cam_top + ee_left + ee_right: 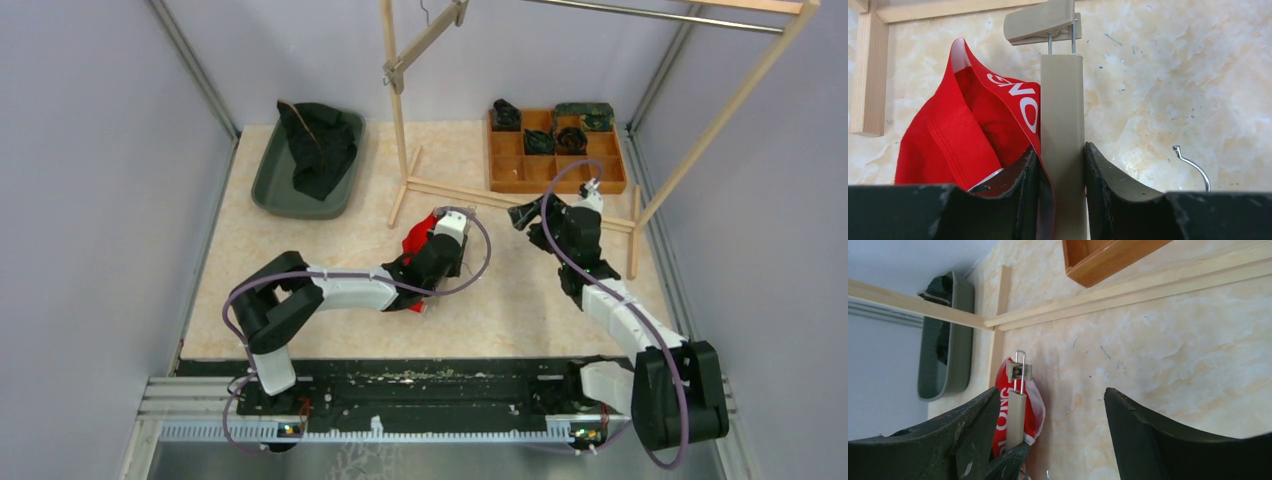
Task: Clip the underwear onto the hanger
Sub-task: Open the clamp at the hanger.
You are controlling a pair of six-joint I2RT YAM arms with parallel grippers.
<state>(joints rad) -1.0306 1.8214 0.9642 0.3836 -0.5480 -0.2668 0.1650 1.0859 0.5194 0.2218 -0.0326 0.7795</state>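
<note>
Red underwear [958, 135] lies bunched on the worktop [300, 230], just on the near side of the wooden rack's [520, 200] foot rail. A beige hanger [1062, 115] stands against it.

Left pincer [1061, 152]: narrow, clamped on the hanger bar. The white-lettered waistband is caught between one finger and the bar. The hanger's clip [1040, 22] is at the end nearest the rack. The waistband passes beside the clip, so the underwear is not yet clipped. The wire hook [1193, 162] shows on the bar's other side.

Right pincer [1053, 392]: wide, holding nothing. I see it hovering over the worktop close to the rack's rail, on the near side.

A green tub [280, 185] of dark clothes sits left of the rack. A wooden divided tray [555, 175] sits behind the rack's rail.
</note>
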